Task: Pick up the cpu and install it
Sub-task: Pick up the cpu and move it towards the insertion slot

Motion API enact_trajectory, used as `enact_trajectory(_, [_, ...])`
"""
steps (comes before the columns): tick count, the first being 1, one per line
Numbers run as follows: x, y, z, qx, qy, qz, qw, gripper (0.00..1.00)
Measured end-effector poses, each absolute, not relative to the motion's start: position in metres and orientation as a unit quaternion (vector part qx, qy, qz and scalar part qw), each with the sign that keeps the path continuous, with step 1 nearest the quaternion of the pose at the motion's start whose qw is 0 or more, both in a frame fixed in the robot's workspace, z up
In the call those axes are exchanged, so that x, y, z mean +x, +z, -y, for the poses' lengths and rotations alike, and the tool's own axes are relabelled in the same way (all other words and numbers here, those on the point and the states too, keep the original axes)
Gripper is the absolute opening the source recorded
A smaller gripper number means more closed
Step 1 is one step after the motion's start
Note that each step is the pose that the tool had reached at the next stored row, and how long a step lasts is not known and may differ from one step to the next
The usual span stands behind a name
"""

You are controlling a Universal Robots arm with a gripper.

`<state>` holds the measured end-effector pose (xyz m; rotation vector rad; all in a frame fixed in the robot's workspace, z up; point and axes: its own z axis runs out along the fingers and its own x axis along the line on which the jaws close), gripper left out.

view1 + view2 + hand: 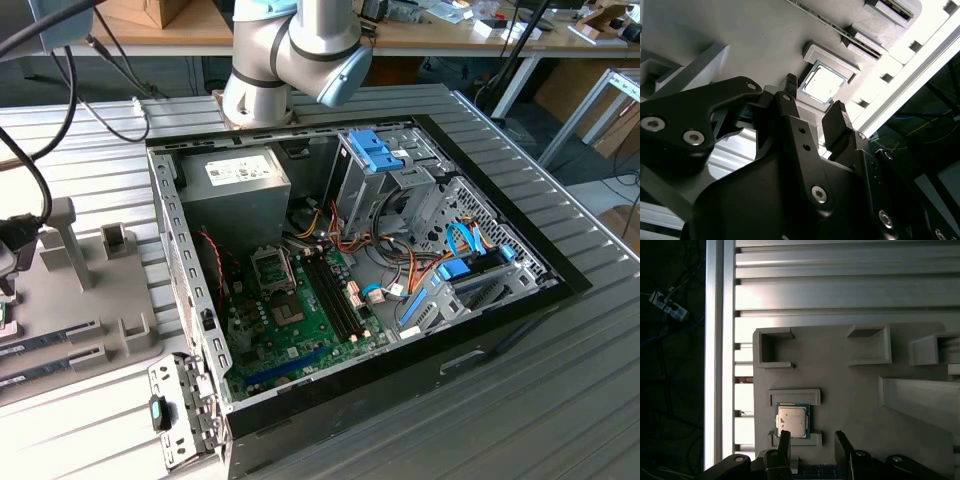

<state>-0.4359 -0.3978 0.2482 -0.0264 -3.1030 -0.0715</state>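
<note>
Hovering gripper (812, 442): fingers stood apart and empty, close over the cpu (792, 421), not yet clasping it.
cpu: lay flat in a shallow nest, metal top up, likely for repeatable grasping.
fixture plate (90, 295): at the exterior view's left, beside the computer case (185, 260).

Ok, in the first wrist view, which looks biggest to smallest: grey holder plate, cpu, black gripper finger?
1. grey holder plate: largest by far.
2. cpu.
3. black gripper finger: looks narrower than the cpu, but it is nearer the camera and cut off by the picture's edge, so this rank is unsure.
</note>
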Motion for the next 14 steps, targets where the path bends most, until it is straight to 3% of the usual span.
enact_trajectory(14, [-0.4363,0.2427,0.3978,-0.008,-0.023,1.000,0.019,0.48])
